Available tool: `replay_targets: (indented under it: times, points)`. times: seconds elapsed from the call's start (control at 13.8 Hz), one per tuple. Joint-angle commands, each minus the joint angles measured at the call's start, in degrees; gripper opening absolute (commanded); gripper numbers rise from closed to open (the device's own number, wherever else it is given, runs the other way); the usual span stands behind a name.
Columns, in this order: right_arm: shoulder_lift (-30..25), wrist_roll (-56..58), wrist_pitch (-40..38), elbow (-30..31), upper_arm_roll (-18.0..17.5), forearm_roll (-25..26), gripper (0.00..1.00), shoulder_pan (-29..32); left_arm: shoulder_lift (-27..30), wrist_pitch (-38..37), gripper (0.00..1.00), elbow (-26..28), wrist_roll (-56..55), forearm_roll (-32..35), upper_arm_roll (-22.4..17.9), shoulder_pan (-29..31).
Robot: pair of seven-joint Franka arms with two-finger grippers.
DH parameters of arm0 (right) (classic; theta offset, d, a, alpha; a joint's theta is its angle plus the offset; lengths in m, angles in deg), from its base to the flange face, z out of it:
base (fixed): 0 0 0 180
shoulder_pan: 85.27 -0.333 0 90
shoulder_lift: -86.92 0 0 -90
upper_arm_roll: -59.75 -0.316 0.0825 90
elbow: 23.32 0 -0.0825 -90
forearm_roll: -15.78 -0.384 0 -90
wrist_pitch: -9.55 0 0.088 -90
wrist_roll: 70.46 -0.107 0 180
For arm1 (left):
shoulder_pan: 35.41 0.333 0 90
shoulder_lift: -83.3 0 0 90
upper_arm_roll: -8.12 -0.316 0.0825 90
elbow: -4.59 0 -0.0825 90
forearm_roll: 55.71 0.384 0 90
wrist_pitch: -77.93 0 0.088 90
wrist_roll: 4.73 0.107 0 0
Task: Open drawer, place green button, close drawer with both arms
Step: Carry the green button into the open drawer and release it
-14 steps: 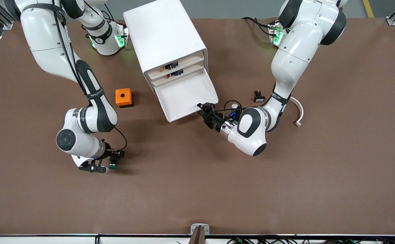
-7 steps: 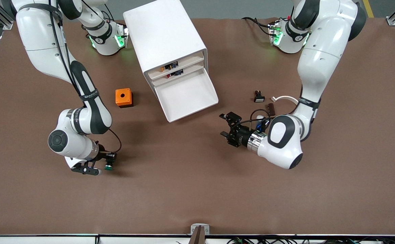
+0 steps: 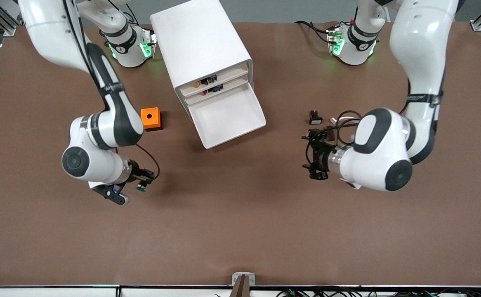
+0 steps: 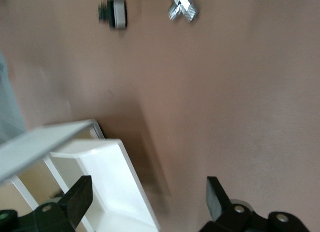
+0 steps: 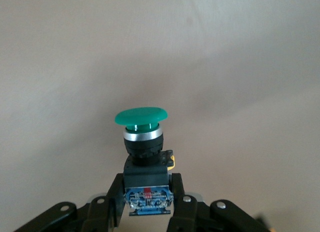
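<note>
The right gripper (image 3: 141, 184) hangs over bare table (image 3: 240, 231) toward the right arm's end, nearer the camera than the orange box (image 3: 151, 119). Its fingers are clamped on the black body of the button (image 3: 142, 187); in the right wrist view the button (image 5: 142, 142) stands out from the gripper (image 5: 148, 199) with its green cap clear of the fingertips (image 5: 116, 192).

The left gripper (image 3: 315, 154) hangs over the table toward the left arm's end, just nearer the camera than a small black-and-white switch (image 3: 315, 117). Its fingers are spread wide and hold nothing; the left wrist view shows the two fingertips (image 4: 80, 196) well apart, with the drawer (image 4: 107, 182) between them farther off and the switch (image 4: 116, 13) on the table.

The drawer (image 3: 228, 115) is pulled well out of the white cabinet (image 3: 201, 45), tilted down toward the table, its tray bare. It is the third of three; the two trays above it are in, with small parts showing at their fronts. The box sits beside the cabinet toward the right arm's end, apart from it. The cabinet stands between the arms' green-lit bases (image 3: 131, 49)
</note>
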Motion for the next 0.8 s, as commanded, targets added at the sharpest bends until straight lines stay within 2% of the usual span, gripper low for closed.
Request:
replay_targets:
  times: [0.0, 0.29, 0.36, 0.51, 0.73]
  points:
    - [-4.89, -14.34, -4.29, 2.29, 0.39, -0.63, 0.01, -4.92, 4.09, -3.64, 1.0, 1.57, 9.81, 3.92, 0.11, 3.12]
    - [-9.21, -35.01, -4.84, 5.72, 0.39, -2.38, 0.01, -13.1, 8.22, -6.64, 1.0, 1.57, 21.25, 16.3, 0.2, 3.39]
    - [-9.3, -39.83, -3.79, 6.07, 0.47, -4.56, 0.01, -15.37, 9.19, -6.81, 1.0, 1.57, 25.45, 19.38, 0.28, 3.39]
    - [-9.3, -50.12, 2.42, 8.7, 0.47, -5.46, 0.01, -20.65, 12.18, -7.78, 1.0, 1.66, 34.42, 23.17, 0.02, 3.39]
    - [-8.69, -57.53, 11.22, 11.87, 0.56, -5.46, 0.02, -26.2, 14.38, -9.1, 1.0, 1.66, 44.89, 26.08, -0.15, 3.48]
